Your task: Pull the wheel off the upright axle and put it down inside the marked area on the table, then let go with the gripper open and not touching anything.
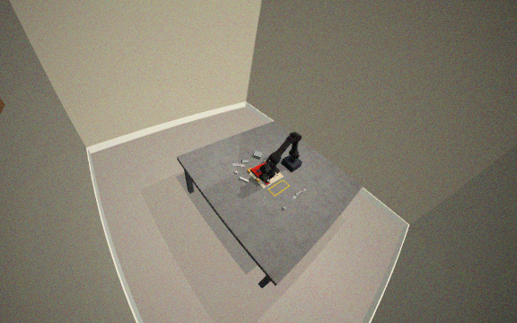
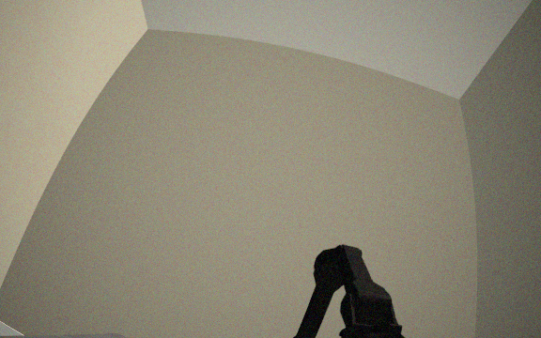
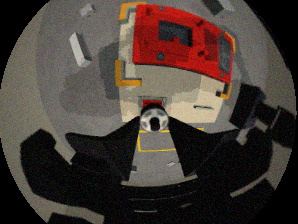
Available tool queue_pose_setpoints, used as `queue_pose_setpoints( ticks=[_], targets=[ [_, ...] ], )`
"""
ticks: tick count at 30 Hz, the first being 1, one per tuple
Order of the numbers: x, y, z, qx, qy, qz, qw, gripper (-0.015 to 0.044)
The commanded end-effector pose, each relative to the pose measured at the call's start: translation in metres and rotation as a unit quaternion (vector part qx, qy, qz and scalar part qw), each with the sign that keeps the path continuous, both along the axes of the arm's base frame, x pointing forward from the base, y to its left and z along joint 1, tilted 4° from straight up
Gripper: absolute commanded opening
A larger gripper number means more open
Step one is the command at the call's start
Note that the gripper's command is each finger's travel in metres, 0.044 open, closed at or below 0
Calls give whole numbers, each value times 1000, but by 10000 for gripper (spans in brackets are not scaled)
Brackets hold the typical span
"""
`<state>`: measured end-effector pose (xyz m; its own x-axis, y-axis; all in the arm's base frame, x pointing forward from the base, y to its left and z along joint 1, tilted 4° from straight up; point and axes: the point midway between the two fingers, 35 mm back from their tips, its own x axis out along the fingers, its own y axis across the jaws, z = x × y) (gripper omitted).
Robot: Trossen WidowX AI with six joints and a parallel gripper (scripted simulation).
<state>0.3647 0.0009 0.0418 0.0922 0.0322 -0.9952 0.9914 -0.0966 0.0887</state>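
Note:
The wheel, silver-spoked with a dark tyre, shows between the fingertips in the wrist view, over a small red block at the cream board's edge. My gripper is shut on the wheel, one finger on each side. The axle's lower part is hidden under the wheel, so I cannot tell whether the wheel has moved up along it. The marked area, a yellow outline, lies on the table beside the board. The exterior view shows only upper arm parts, not the gripper.
The cream board carries a red plate and orange corner pieces. A pale bar and several other pale parts lie beyond it. A wrench-like part and a small piece lie past the outline.

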Motion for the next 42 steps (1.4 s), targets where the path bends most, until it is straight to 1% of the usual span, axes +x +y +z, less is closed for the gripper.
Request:
queue_pose_setpoints(
  ticks=[1, 2, 42],
  targets=[
    [0, 0, 1, 0, 1, 0, 1000, 10],
    [0, 0, 1, 0, 1, 0, 1000, 0],
    [-1, 0, 14, -1, 1, 0, 1000, 0]
  ],
)
